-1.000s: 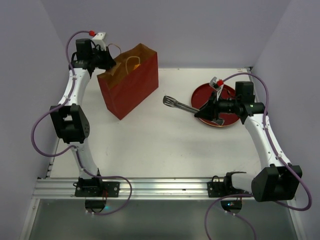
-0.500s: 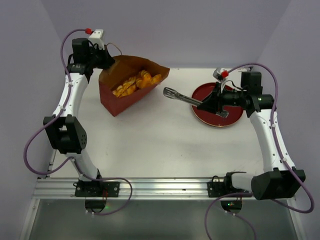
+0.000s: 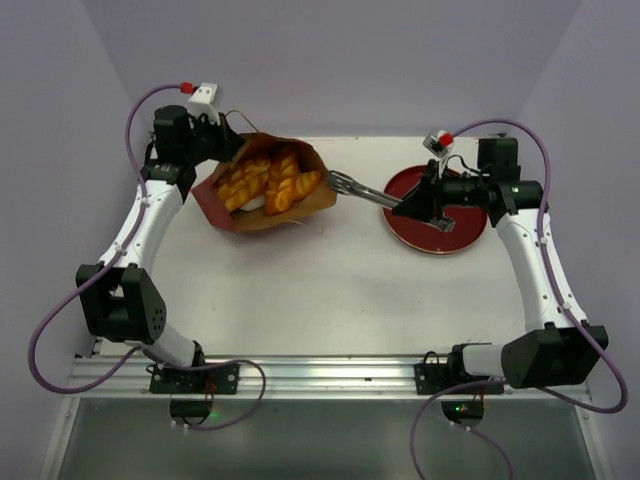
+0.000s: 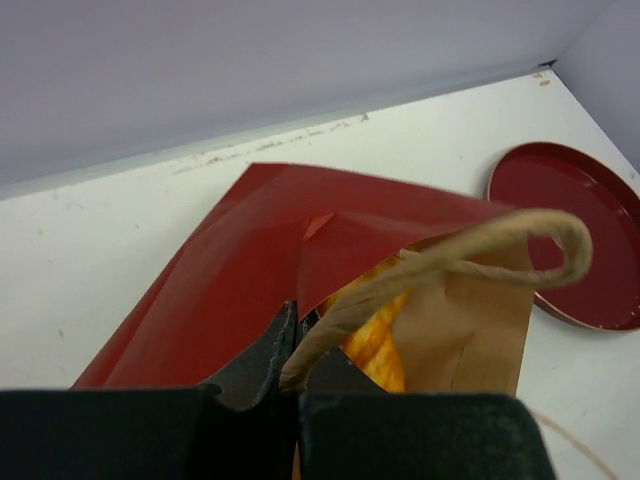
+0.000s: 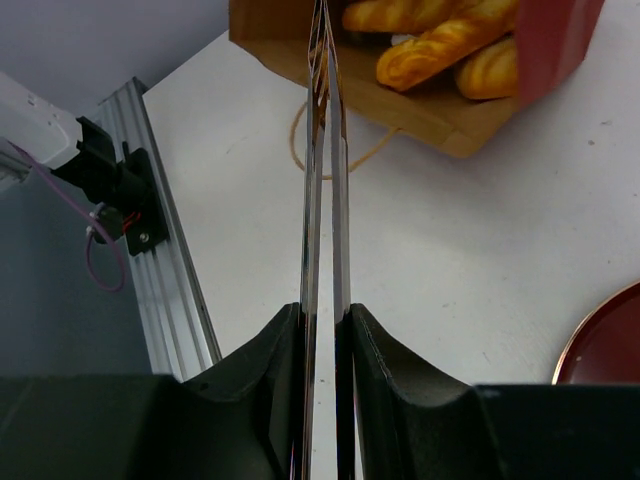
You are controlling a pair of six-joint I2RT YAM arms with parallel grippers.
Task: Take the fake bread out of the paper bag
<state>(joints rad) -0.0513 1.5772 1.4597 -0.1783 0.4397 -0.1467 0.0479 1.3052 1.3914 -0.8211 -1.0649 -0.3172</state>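
At the far left of the table (image 3: 320, 270), the left gripper (image 3: 220, 152) is clenched on the paper rim of the bag (image 3: 218, 203), the edge pinched between its closed fingers. The bag lies tipped over, red outside toward the left arm, with its brown-lined mouth opening to the right and toward the overhead camera. The bread (image 3: 268, 180) is all inside it: several glossy orange twisted and long pieces packed together just behind the mouth. One handle (image 5: 330, 150) lies loose on the table beside the mouth. Farther right, metal tongs (image 3: 365, 190) reach to the rim of the bag, their arms pressed almost together. The right gripper (image 3: 415, 207) grasps them tightly at their rear end, above the left edge of the red plate (image 3: 465, 225).
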